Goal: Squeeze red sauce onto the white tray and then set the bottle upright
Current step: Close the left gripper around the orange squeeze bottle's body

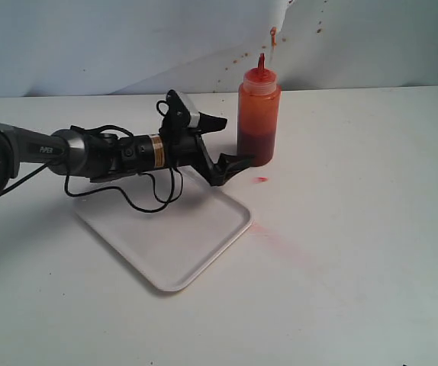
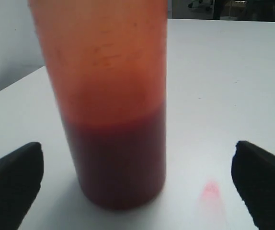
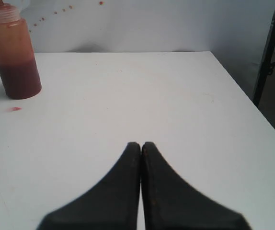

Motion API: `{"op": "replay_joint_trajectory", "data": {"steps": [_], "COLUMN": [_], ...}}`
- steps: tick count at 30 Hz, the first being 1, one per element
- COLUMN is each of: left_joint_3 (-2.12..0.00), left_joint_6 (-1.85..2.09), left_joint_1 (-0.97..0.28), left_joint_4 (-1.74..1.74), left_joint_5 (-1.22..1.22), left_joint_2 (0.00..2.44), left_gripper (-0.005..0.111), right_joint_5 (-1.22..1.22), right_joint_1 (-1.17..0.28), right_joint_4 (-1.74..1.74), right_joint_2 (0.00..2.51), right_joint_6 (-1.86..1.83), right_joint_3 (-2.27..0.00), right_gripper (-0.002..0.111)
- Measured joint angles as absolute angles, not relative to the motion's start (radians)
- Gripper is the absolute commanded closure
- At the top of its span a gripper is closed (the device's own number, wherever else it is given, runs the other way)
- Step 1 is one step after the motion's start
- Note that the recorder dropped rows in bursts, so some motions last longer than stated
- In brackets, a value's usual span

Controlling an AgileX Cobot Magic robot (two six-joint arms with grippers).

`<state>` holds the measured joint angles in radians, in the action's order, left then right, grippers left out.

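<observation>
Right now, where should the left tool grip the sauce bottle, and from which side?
Grip the sauce bottle by its straight cylindrical body at mid-height, level, from the white tray side: it stands upright, the open left tool faces it, and the nozzle cap tapers.

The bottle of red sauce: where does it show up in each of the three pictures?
Exterior view: the bottle stands upright on the table, upper middle, just past the white tray's far corner.
Left wrist view: close up, between the open left gripper's fingertips.
Right wrist view: far off across the table, away from the shut right gripper.
Shared landmark: the small red spot by the bottle's base.
</observation>
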<state>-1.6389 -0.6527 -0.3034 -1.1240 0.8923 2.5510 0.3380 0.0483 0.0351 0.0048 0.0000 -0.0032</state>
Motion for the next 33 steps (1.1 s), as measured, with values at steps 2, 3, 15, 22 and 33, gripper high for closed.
{"op": "replay_joint_trajectory", "data": {"steps": [2,3,15,22,33], "left_joint_3": [-1.648,-1.650,-1.653,-1.653,-1.765], "left_joint_6": [-0.657,-0.656,-0.610,-0.608,-0.696], "left_joint_1": [-0.320,-0.329,-0.356,-0.356,-0.356], "left_joint_4": [-1.128,-1.128,-1.052,-1.018,-1.072], "left_joint_5": [0.862,0.844,0.754,0.754,0.741], "left_joint_2": [2.551,2.551,2.551,2.551,2.632], "left_gripper": [0.002,0.002,0.002,0.002,0.002], "right_joint_5": [0.338,0.338,0.338,0.338,0.338], "right_joint_1": [0.048,0.048,0.048,0.048,0.048], "right_joint_4": [0.035,0.035,0.035,0.035,0.035], "right_joint_2": [0.005,0.005,0.005,0.005,0.005], "right_joint_6": [0.000,0.000,0.000,0.000,0.000], "right_joint_3": [-0.003,-0.003,-0.003,-0.003,-0.003], "right_gripper": [0.108,0.108,0.108,0.108,0.108]}}
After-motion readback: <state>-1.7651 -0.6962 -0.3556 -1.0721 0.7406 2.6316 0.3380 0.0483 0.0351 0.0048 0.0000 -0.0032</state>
